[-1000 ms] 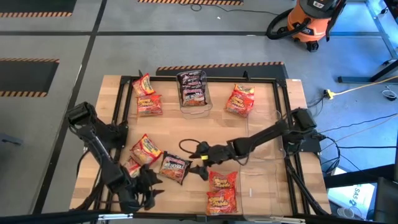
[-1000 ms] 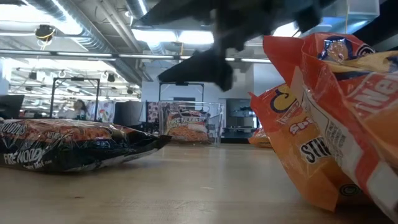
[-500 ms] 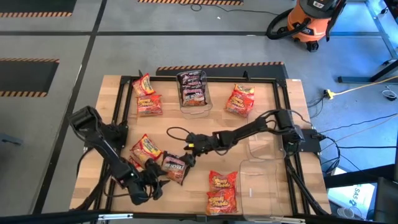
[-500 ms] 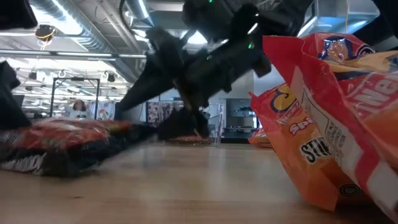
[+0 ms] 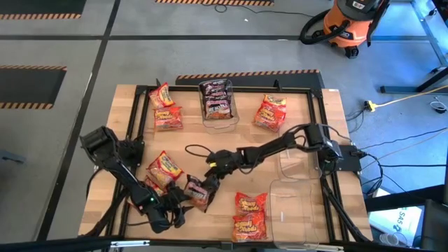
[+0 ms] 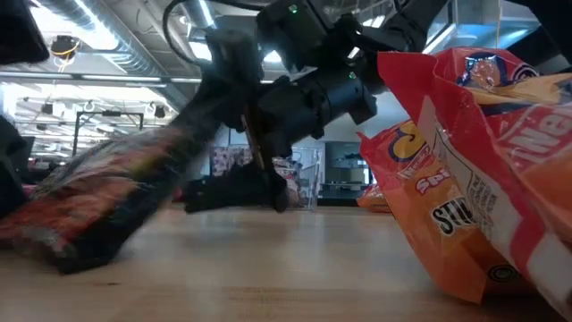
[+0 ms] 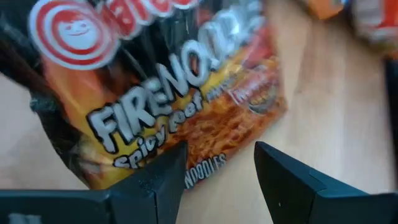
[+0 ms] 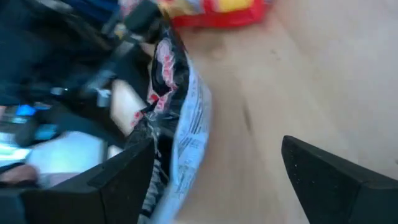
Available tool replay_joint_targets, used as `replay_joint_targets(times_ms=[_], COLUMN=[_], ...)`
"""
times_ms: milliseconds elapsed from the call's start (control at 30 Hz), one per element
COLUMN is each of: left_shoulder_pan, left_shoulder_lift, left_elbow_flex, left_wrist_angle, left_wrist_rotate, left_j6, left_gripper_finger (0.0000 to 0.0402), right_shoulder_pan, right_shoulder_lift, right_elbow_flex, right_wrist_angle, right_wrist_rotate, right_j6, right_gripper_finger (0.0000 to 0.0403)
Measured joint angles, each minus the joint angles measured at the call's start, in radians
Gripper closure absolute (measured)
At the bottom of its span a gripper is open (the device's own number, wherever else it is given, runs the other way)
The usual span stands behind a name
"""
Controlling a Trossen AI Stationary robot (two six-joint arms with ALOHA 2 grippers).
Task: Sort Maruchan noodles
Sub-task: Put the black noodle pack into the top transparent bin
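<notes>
Both arms have come in toward the dark noodle packet (image 5: 197, 190), which lay flat on the tabletop (image 5: 294, 112) a second ago and is now tipped up on one edge. It sits near the front of the tabletop, just left of two red packets (image 5: 249, 214). The right tool (image 5: 210, 179) has slid over from beside those red packets and is now touching the dark packet's far side. Its fingers stand wide, with the packet's crinkly edge showing between them, and it does not look closed on it yet. The left tool (image 5: 175, 208) has come up from the front edge and sits just beside the dark packet on the near side, fingers only partly open, holding nothing. The packet is probably tipped because the right tool pushed it, which may make the thin edge easier to pinch.

More dark packets already lie in the clear bin (image 5: 218, 102) at the back, so this one likely belongs there too.
</notes>
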State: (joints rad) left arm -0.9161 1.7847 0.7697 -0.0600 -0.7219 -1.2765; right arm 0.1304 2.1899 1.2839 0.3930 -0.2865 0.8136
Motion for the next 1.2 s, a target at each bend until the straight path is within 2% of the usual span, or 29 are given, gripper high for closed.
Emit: replay_joint_targets(times_ms=[133, 267, 533, 700, 800, 1067, 1200], left_shoulder_pan=[0.000, 0.000, 0.007, 0.024, 0.031, 0.032, 0.032], left_shoulder_lift=[0.000, 0.000, 0.000, -0.001, -0.002, -0.002, -0.002], left_elbow_flex=[-0.001, -0.001, 0.000, 0.000, 0.000, 0.001, 0.001], left_wrist_angle=[-0.002, 0.000, 0.000, 0.001, 0.003, 0.004, 0.005], left_wrist_rotate=[0.005, 0.001, -0.014, -0.017, -0.022, -0.036, -0.043], left_j6=[0.000, 0.001, 0.002, 0.003, 0.004, 0.013, 0.020], left_gripper_finger=[0.0216, 0.0216, 0.0216, 0.0216, 0.0216, 0.0216, 0.0216], right_shoulder_pan=[-0.007, 0.000, 0.057, 0.069, 0.066, 0.065, 0.064], right_shoulder_lift=[-0.001, -0.002, -0.002, 0.025, 0.057, 0.139, 0.150], right_elbow_flex=[0.000, 0.000, 0.029, 0.146, 0.213, 0.306, 0.314], right_wrist_angle=[0.070, 0.074, 0.061, -0.141, -0.266, -0.321, -0.319], right_wrist_rotate=[-0.077, -0.082, 0.009, 0.074, 0.078, 0.012, -0.001], right_j6=[0.029, 0.053, 0.063, -0.001, -0.019, -0.028, -0.029], right_gripper_finger=[0.0072, 0.0072, 0.0072, 0.0072, 0.0072, 0.0073, 0.0098])
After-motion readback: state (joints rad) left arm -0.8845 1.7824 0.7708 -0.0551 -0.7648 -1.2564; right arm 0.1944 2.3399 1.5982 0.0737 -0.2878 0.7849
